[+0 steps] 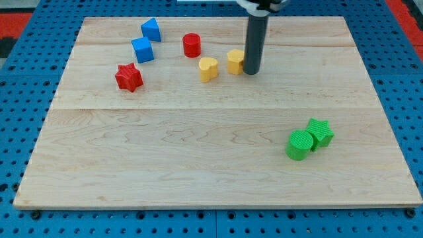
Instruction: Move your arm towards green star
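In the camera view a pale wooden desk (198, 165) lies on a blue pegboard surface (20, 99).

Toward the view's top left sit a blue triangular block (151, 29) and, just below and to its left, a blue cube-like block (142, 49). Lower and further left is a red star (129, 77). A red cylinder (192, 45) stands to the right of the blue pair. Below and right of it is a yellow heart-like block (208, 68), and to the right of that a second yellow block (234, 61), its shape hard to make out because the rod partly covers it.

The green star (321, 132) lies in the view's lower right part of the desk. A green cylinder (300, 145) touches it on its lower left side. These two are well apart from every other block.

The dark rod comes down from the view's top centre. My tip (251, 71) rests on the desk, touching or just beside the right side of the second yellow block, and far from the green star, up and to its left. Bare wood lies between tip and star.

There is no claw on this arm, so its state cannot be told.
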`<state>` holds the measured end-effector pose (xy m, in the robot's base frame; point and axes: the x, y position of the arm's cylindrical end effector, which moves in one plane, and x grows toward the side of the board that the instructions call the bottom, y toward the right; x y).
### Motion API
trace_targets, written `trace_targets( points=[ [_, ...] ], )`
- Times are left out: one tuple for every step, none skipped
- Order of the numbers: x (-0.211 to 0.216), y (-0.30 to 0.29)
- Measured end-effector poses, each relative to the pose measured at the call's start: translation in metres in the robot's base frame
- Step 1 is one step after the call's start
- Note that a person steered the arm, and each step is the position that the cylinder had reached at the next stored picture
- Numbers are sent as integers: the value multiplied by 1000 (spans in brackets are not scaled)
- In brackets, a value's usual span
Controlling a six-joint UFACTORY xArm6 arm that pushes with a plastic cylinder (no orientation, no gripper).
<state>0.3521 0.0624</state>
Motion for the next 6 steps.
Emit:
trace_targets(
  points=[
    [-4,-2],
    [1,-1],
    [35,88],
    [121,174],
    [169,187],
    [147,142]
  ],
)
